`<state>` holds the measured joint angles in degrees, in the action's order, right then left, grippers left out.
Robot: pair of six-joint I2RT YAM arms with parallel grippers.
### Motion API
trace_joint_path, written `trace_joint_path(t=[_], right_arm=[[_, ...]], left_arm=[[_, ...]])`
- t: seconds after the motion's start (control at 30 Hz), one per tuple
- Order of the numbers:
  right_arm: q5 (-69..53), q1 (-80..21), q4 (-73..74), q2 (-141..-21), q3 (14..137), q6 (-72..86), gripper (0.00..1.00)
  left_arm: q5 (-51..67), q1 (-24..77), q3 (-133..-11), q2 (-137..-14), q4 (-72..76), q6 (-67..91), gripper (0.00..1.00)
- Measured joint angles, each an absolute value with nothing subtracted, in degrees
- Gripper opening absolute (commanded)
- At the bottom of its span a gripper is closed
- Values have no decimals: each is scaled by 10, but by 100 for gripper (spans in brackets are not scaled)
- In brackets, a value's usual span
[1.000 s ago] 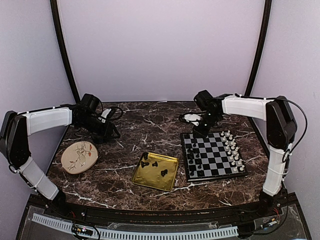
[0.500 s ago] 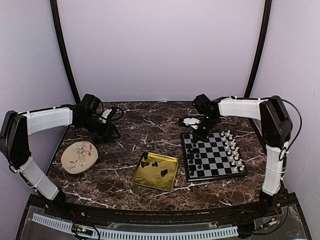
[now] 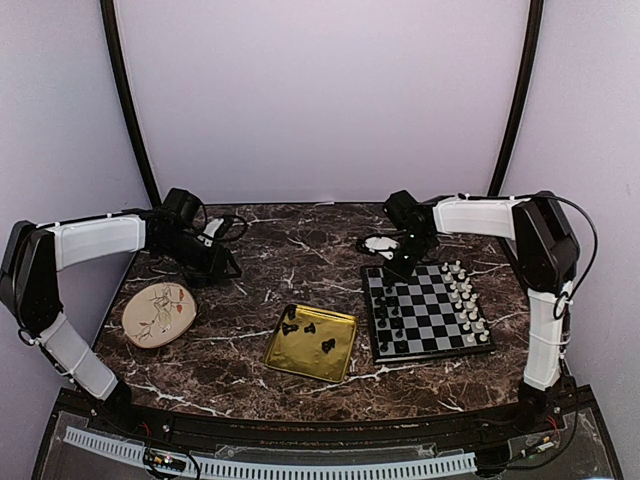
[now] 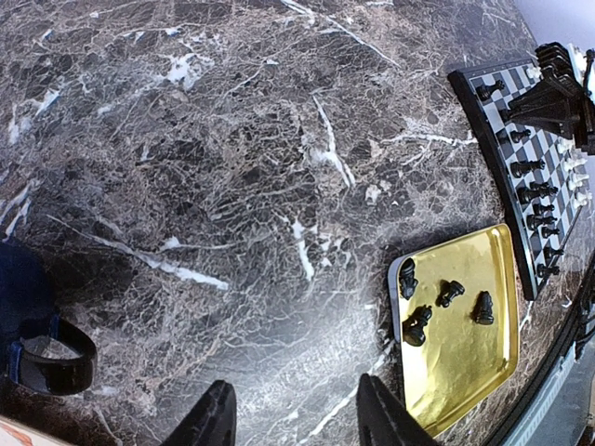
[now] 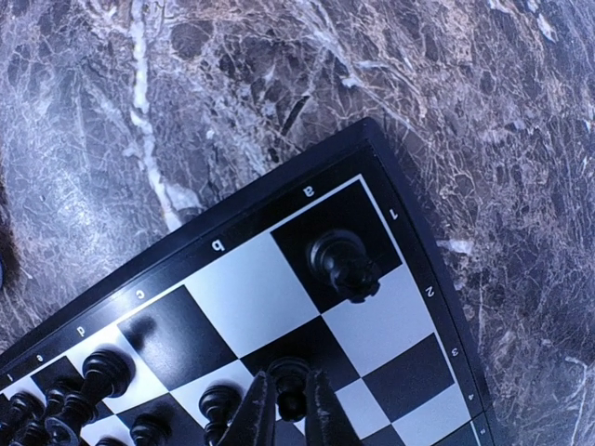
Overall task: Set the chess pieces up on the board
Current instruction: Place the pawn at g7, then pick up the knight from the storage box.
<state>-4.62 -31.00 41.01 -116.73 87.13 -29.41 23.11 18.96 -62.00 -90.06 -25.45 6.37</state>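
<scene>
Right gripper (image 5: 289, 400): jaws narrow, opening around a black pawn (image 5: 287, 376) that stands upright on a dark square in the second rank from the chessboard's (image 3: 428, 310) far left corner. A black piece (image 5: 344, 265) occupies the corner square just beyond the pawn; it stands straight.

Left gripper (image 4: 293, 418): fingers well apart, holding nothing, above bare marble table (image 3: 250, 290) at the far left.

The chessboard lies flat at the right of the table, slightly skewed to its edge. Black pieces (image 3: 388, 312) line the board's left side and white pieces (image 3: 466, 295) its right side, all upright.

Gold tray (image 3: 290, 362), just left of the board: four black pieces (image 4: 451, 294) lie loose inside. A floral plate (image 3: 160, 313) sits at the near left.
</scene>
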Motion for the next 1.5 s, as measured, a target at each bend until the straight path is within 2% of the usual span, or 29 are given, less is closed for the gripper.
trace_joint_path(t=[0.57, 0.8, 0.87, 1.17, 1.5], right_arm=[[-44, -310, 422, -1159, 889, -290, 23], [-48, -304, 423, -1054, 877, -284, 24], [-69, -285, 402, -979, 823, -275, 24], [-145, -227, 307, -877, 653, -241, 26], [-173, -219, 243, -858, 611, -230, 26]], left_arm=[[232, 203, -620, -902, -252, 55, 46], [229, 315, -616, -875, -223, 30, 49], [207, 384, -616, -872, -222, 15, 50], [82, 569, -760, -1065, -317, -4, 51], [51, 577, -820, -1139, -371, -1, 51]])
